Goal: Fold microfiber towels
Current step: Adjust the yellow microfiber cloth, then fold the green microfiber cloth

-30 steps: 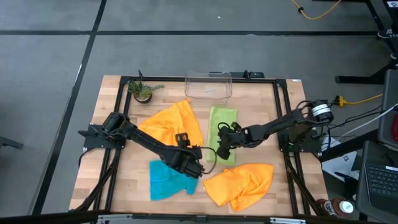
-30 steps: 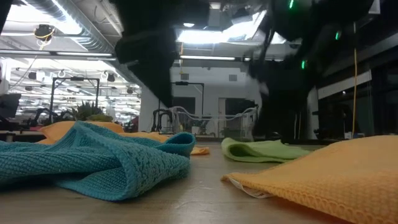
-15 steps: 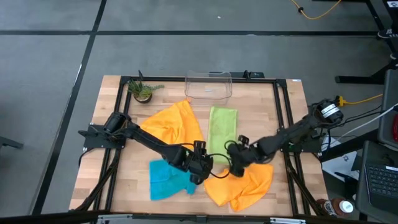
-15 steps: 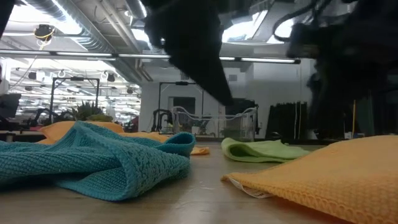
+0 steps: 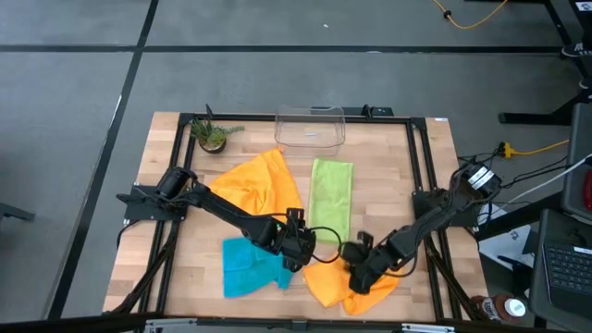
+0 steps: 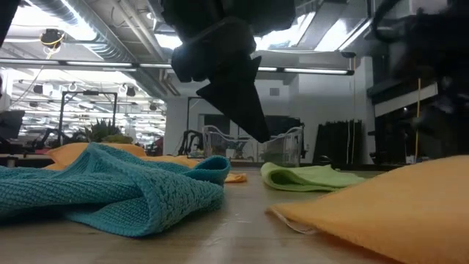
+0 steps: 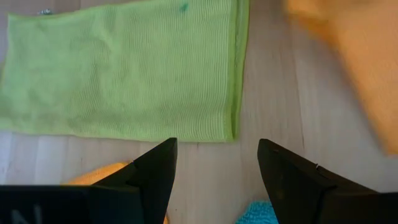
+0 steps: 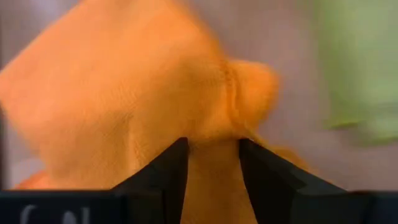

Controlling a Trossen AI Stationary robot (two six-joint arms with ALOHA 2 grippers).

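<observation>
Four towels lie on the table. A lime green one [image 5: 331,190] is folded into a long strip at the middle. An orange one [image 5: 254,180] lies far left, a crumpled teal one [image 5: 245,268] near left, and a second crumpled orange one [image 5: 324,277] near right. My left gripper [image 7: 217,180] hangs open over bare wood between the teal towel and the green strip's near end [image 7: 124,68]. My right gripper [image 8: 213,168] is open, tilted down over the near-right orange towel [image 8: 124,93], with orange cloth showing in the gap between its fingers. My right gripper comes slanting down over the middle of the near-right orange towel, close to a raised bump of cloth [image 8: 249,81]. I cannot tell whether its fingertips touch the cloth. The towel lies on the table.
A clear plastic bin [image 5: 310,128] stands at the far edge, and a small potted plant [image 5: 213,137] is at the far left corner. A black frame [image 5: 421,185] runs around the table top. Bare wood lies between the green strip and the right frame rail.
My right gripper has swung from the green strip's near end toward the table's near edge and now stands over the near-right orange towel. My left gripper has shifted a little toward the table's right and tipped further down. The green, teal and far-left orange towels lie as before.
</observation>
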